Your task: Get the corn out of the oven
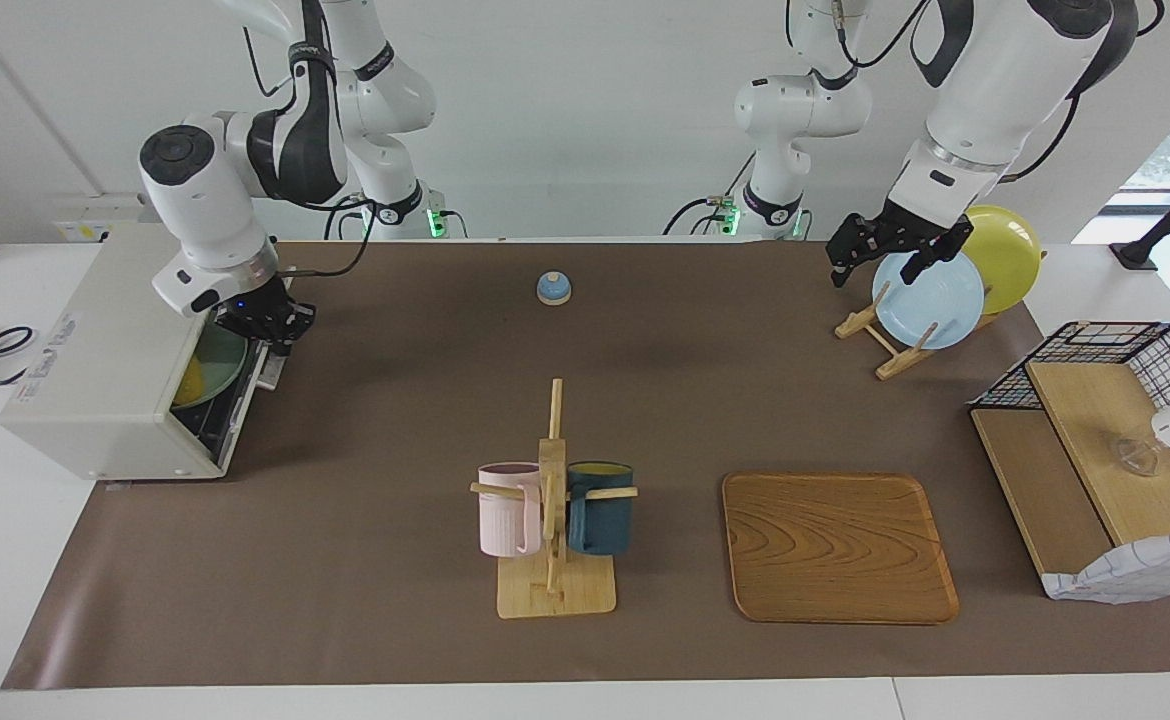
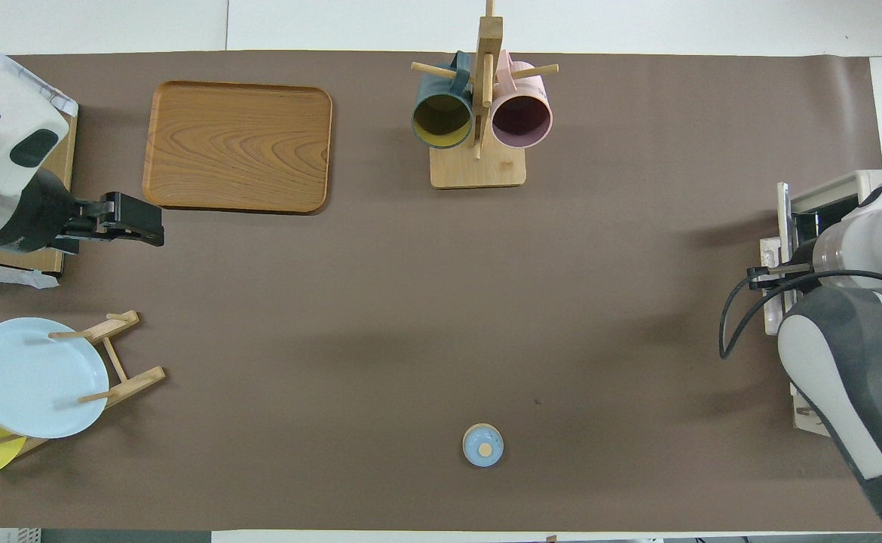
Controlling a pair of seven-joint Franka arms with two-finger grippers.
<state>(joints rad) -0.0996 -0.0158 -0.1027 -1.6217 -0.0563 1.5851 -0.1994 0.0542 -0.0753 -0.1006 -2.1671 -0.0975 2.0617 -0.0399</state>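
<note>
Facing camera high, across table; overhead steep; both share table [image 1: 395, 420].

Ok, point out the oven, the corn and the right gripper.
oven [image 1: 95, 370]: facing view, off-white top panel.
corn [image 1: 188, 381]: facing view, yellow end showing inside the opening.
right gripper [image 1: 275, 328]: facing view, fingertips at the door's handle.
</note>
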